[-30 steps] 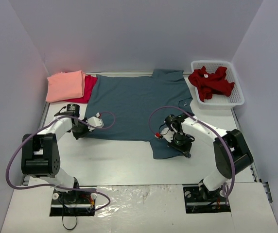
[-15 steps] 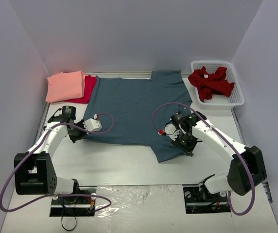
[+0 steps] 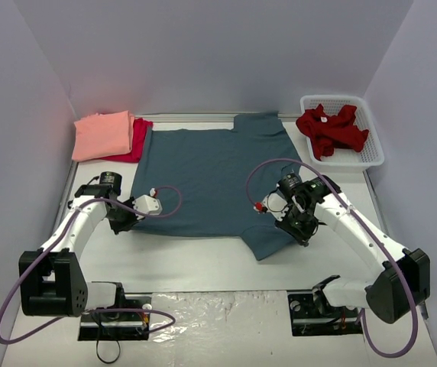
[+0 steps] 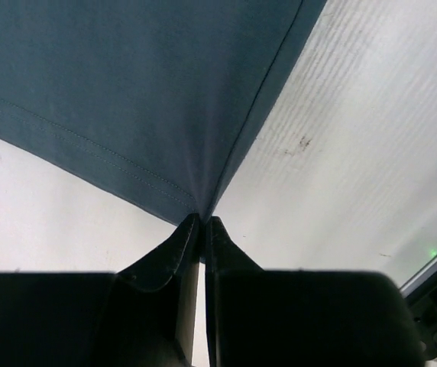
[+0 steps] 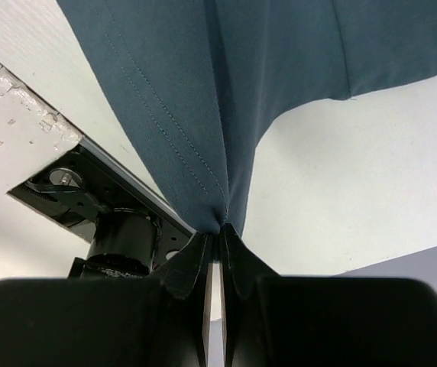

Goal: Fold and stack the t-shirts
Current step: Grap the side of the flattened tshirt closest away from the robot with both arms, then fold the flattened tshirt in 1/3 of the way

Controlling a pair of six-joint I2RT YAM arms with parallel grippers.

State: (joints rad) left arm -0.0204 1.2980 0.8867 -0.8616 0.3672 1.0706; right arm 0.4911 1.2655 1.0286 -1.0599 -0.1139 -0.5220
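Slate-blue t-shirt (image 3: 211,172) lay spread over the middle of the counter (image 3: 195,260). Left jaws were pinched shut on its near-left hem corner and right jaws were clamped tight on its near-right corner, the cloth peaking at each grip. Salmon-pink shirt (image 3: 102,134) sat folded at the far left, partly over the crimson shirt (image 3: 139,139). Dark red shirt (image 3: 331,130) lay crumpled in the white basket (image 3: 373,157) at the far right

The left gripper (image 4: 202,220) nips fully shut on the near hem of the slate-blue t-shirt (image 3: 211,172) and slides toward 6 o'clock, while the right gripper (image 5: 220,229) drags its corner toward 4 o'clock.
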